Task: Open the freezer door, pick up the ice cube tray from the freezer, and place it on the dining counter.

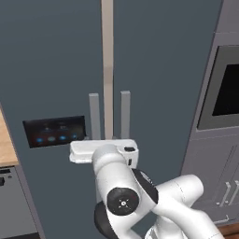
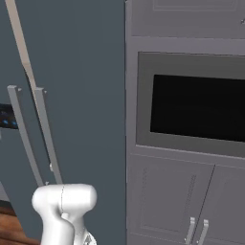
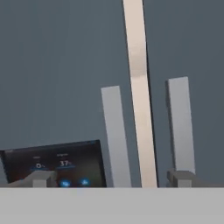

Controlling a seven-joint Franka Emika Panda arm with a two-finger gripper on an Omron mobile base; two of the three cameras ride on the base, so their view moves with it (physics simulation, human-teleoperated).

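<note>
A: Well, the freezer door (image 3: 52, 78) is closed; its grey bar handle (image 3: 114, 135) stands just left of the pale seam, beside the black display (image 3: 52, 168).

B: And the gripper (image 3: 111, 178)?

A: Jaws spread wide, holding nothing; the fingertips (image 3: 40, 178) straddle that handle and the seam; the ice cube tray is presumably behind the door.

B: Then the robot should shift left so only the freezer handle sits between the pads; avoid the plain door's handle (image 3: 180, 124); close, then pull outward in an arc.
</note>
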